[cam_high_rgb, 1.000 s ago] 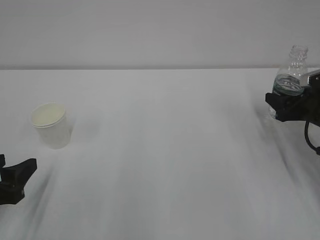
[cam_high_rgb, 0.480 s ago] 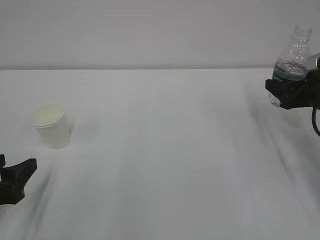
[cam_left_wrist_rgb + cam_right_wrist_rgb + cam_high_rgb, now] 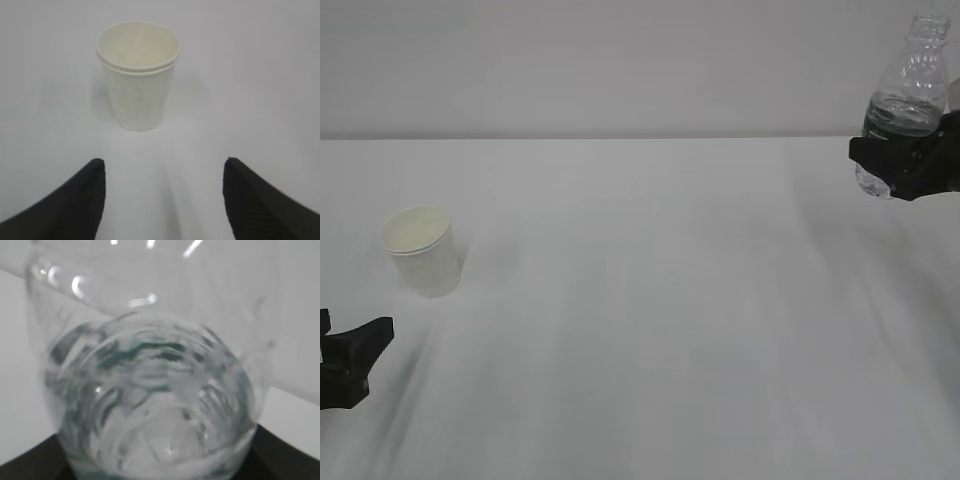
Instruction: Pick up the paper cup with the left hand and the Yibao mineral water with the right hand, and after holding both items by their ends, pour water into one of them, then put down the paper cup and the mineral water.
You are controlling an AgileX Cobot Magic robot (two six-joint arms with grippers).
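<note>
Gripping the small clear ribbed Yibao mineral water [image 3: 903, 105] low down, the black right hand [image 3: 900, 165] keeps its neck free for pouring, while the spread left hand [image 3: 162, 200] faces the white paper cup [image 3: 138, 75] standing just ahead.

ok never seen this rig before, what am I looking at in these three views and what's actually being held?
It is a two-armed robot at a white table. The exterior view looks across the table; the other two pictures come from cameras on each wrist. The right hand, at the right edge, is clamped on the lower part of the Yibao mineral water, a clear bottle with no cap, held off the table. The right wrist view is that bottle seen very close, with water in it. The left hand is open and holds nothing. Its camera shows two black fingertips short of the paper cup, which stands upright on the table, untouched.
</note>
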